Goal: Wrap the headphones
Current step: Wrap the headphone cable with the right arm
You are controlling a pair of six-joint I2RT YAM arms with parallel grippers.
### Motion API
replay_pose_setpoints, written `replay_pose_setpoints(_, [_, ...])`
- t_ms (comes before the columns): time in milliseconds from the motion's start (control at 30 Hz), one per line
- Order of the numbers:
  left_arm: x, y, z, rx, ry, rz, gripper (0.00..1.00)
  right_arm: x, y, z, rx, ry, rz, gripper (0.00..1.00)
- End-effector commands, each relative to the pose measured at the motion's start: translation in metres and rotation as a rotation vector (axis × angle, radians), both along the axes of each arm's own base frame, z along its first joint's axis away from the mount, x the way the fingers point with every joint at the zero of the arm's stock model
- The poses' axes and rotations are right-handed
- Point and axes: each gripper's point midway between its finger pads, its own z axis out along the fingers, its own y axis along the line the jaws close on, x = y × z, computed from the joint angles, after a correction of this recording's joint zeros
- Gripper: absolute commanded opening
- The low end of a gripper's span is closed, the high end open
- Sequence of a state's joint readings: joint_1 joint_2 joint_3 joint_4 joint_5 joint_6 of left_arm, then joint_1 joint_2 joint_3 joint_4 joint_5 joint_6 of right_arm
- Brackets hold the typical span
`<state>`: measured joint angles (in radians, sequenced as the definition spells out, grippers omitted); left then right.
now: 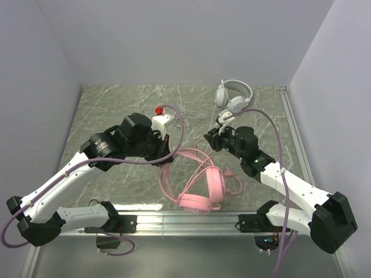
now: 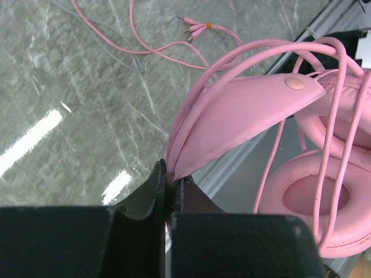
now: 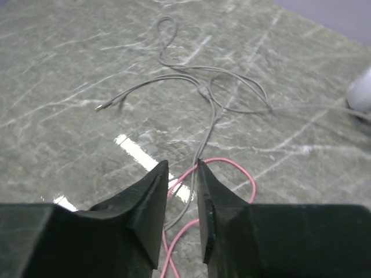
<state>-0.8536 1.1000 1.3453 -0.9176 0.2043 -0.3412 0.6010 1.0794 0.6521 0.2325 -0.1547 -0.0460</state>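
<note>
Grey-green marbled tabletop [image 1: 116,104] fills the floor of a cell closed in by plain pale walls [image 1: 174,40] on the left, back and right. A metal rail [image 1: 185,219] runs along the near edge just beyond the arm bases, and a second strip [image 1: 293,127] follows the right-hand edge. The pink headset [image 1: 214,184] lies near the middle, close to the near rail, its ear cups tipped toward that rail and its pink cable [image 2: 145,52] thrown in loose loops over and around it. The left gripper [image 2: 171,185] is pinched tight on the middle of the pink headband [image 2: 243,110], which arches up and away from the jaws; several turns of cable lie across the band and the cushions. Further out on the marble the cable's split plug ends [image 2: 197,26] rest loose. The white headset [image 1: 233,95] sits far back on the right, close to the back wall. Its thin grey cable [image 3: 214,116] wanders in slack curls over the marble toward the right gripper [image 3: 181,168]. That gripper hangs low with its jaws only narrowly parted and nothing visibly clamped; the grey cable and a pink loop pass on the table under the gap. A broad stretch of marble lies between the left arm and the left wall, while the two grippers, both cables and the pink headset crowd the centre.
</note>
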Motion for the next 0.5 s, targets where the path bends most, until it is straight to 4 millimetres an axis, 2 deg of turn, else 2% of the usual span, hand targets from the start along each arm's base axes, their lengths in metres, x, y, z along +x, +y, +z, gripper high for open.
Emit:
replay_pose_setpoints(0, [0.004, -0.006, 0.018, -0.098, 0.038, 0.046, 0.0, 0.015, -0.018, 0.025, 0.137, -0.014, -0.121, 0.34])
replay_pose_setpoints(67, [0.012, -0.002, 0.009, -0.093, 0.069, 0.076, 0.0, 0.021, -0.034, 0.024, 0.189, 0.017, -0.167, 0.38])
replay_pose_setpoints(100, [0.015, 0.0, 0.006, -0.092, 0.083, 0.093, 0.0, 0.02, -0.041, 0.032, 0.222, 0.004, -0.183, 0.38])
replay_pose_setpoints(133, [0.019, 0.003, 0.003, -0.099, 0.109, 0.1, 0.0, 0.02, -0.049, 0.028, 0.243, 0.012, -0.206, 0.44])
replay_pose_setpoints(167, [0.022, 0.005, -0.004, -0.092, 0.127, 0.113, 0.0, 0.023, -0.06, 0.03, 0.276, 0.021, -0.24, 0.46])
replay_pose_setpoints(200, [0.025, 0.008, -0.007, -0.091, 0.139, 0.124, 0.0, 0.02, -0.067, 0.037, 0.302, 0.006, -0.252, 0.48])
replay_pose_setpoints(267, [0.033, 0.014, -0.013, -0.089, 0.168, 0.151, 0.0, 0.018, -0.08, 0.035, 0.337, 0.01, -0.277, 0.59])
replay_pose_setpoints(300, [0.035, 0.015, -0.013, -0.095, 0.17, 0.156, 0.0, 0.014, -0.085, 0.043, 0.357, -0.013, -0.285, 0.61])
replay_pose_setpoints(333, [0.04, 0.018, -0.013, -0.101, 0.17, 0.171, 0.0, 0.012, -0.088, 0.039, 0.362, -0.008, -0.291, 0.65])
replay_pose_setpoints(400, [0.043, 0.021, -0.012, -0.107, 0.171, 0.182, 0.0, 0.008, -0.097, 0.045, 0.395, -0.025, -0.31, 0.67])
replay_pose_setpoints(467, [0.047, 0.025, -0.013, -0.107, 0.187, 0.194, 0.0, 0.003, -0.098, 0.04, 0.405, -0.016, -0.299, 0.7])
